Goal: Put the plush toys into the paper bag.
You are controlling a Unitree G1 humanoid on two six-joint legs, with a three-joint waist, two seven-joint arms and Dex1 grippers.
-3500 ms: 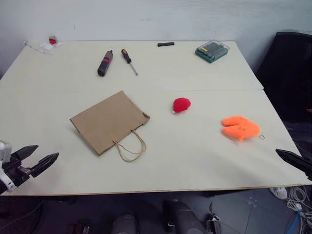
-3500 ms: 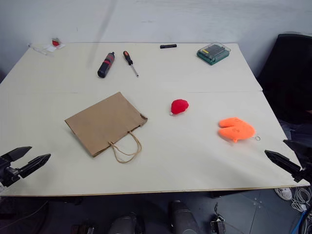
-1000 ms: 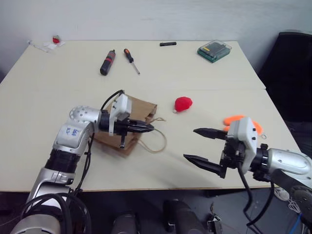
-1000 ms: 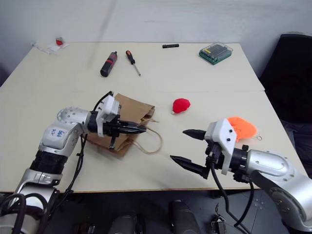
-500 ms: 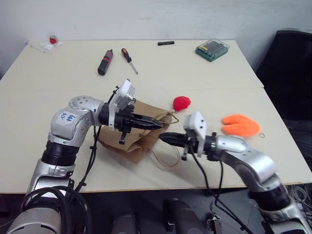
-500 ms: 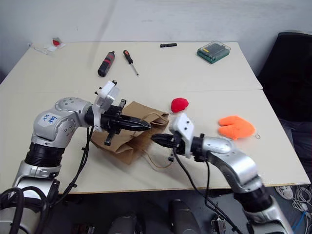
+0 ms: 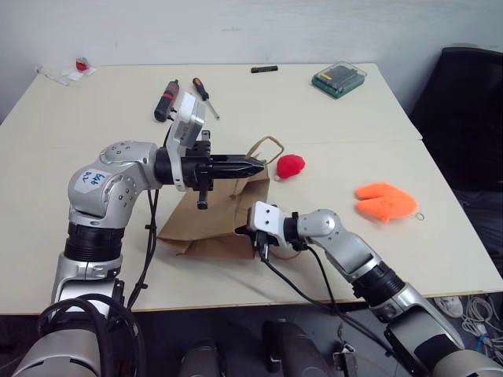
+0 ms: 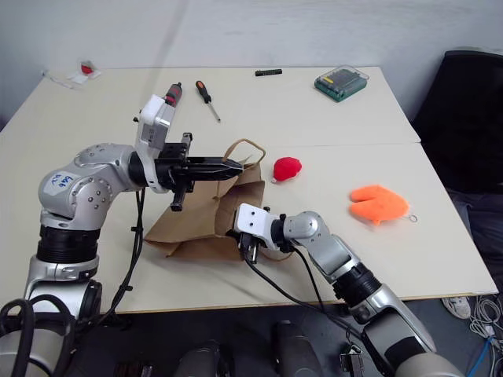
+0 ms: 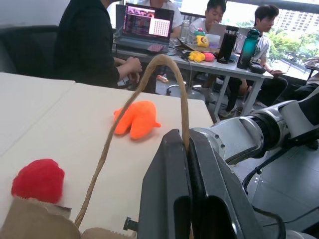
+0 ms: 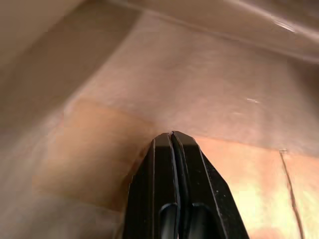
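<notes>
The brown paper bag lies on the table with its mouth end lifted. My left gripper is shut on one cord handle and holds it up, level and pointing right. My right gripper is shut, its fingers pushed into the bag's mouth with brown paper all around them; its white wrist sits at the opening. The small red plush toy rests just right of the bag. Further right lies the orange lobed plush toy with its key ring.
Two screwdrivers, a small black piece, a green case and a red-and-white scrap lie along the far side of the table. A black chair stands at the right. People sit at a desk beyond.
My left gripper has lifted the handle, raising the bag's mouth. My right gripper has shut and swung left and down, from near the orange toy into the bag's opening.
</notes>
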